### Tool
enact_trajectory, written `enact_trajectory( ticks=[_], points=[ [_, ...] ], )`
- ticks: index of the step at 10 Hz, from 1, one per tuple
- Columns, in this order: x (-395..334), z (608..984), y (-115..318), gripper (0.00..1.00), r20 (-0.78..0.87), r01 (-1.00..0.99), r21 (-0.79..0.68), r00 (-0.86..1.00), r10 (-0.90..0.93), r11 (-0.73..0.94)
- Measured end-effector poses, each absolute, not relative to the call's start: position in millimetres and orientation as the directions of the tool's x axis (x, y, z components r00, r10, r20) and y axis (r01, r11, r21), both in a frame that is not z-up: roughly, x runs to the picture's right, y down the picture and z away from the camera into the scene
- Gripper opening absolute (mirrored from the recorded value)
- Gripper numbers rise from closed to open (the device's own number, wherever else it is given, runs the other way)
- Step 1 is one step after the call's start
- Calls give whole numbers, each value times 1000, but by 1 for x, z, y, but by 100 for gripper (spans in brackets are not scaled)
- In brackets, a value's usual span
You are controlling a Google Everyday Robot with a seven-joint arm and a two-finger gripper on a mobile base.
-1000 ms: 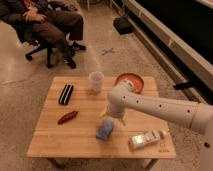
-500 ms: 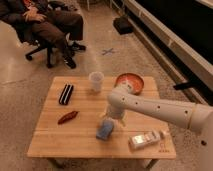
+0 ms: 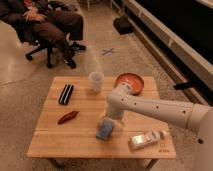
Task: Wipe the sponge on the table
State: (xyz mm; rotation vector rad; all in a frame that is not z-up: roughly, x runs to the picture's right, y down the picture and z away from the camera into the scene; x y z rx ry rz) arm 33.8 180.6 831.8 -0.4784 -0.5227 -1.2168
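The light-blue sponge (image 3: 103,132) lies on the light-wood table (image 3: 75,142), near the middle of its front half. My white arm reaches in from the right and bends down over it. The gripper (image 3: 108,121) points down at the sponge's far end, right above or touching it, and seems open; the wrist hides most of the fingers. The sponge's near part shows below the gripper.
On the table stand a white cup (image 3: 96,81) and an orange bowl (image 3: 131,82) at the back. A black object (image 3: 66,94) and a dark red oblong (image 3: 67,117) lie left, a white-and-yellow packet (image 3: 145,140) front right. A seated person (image 3: 45,25) is beyond the table.
The arm has shifted only slightly above the sponge. The sponge and the other objects stay where they were.
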Motion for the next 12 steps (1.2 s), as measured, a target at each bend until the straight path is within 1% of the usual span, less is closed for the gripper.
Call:
enact_trajectory(
  ticks=[12],
  points=[
    [31, 845, 184, 80, 610, 965, -56, 236, -756, 256]
  ],
)
